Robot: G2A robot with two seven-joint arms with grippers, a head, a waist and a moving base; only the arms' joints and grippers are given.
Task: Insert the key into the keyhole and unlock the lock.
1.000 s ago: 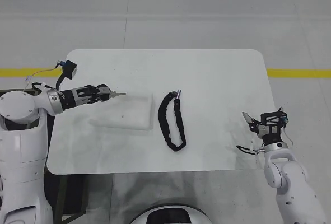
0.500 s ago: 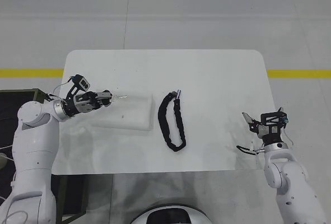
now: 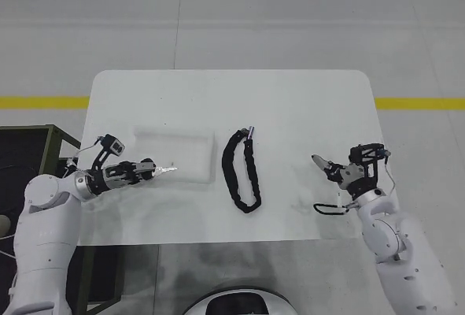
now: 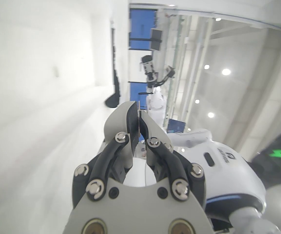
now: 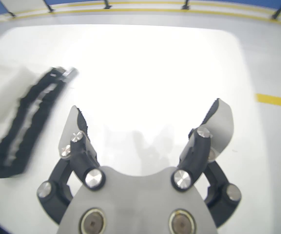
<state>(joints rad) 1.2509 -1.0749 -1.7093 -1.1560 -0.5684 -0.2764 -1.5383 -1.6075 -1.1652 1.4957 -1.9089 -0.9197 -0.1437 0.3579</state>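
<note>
Left of the lock point(image 3: 242, 169), the left gripper point(image 3: 155, 168) clamps the key point(image 3: 167, 168), apparently aimed for insertion. The right gripper point(image 3: 317, 183), right of the lock, is wide open and empty.

Open tabletop point(image 3: 295, 118) between chain lock point(image 3: 246, 205) and right gripper point(image 3: 317, 183); free lane there. On the other side a flat white tray point(image 3: 186, 150), a low obstacle, lies just beside the lock, between it and left gripper point(image 3: 152, 169).

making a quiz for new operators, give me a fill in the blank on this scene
The left gripper has its fingers shut on the ____.
The right gripper has its fingers ____.
The black lock lies on the ____.
Missing words: key; open; table.
</note>
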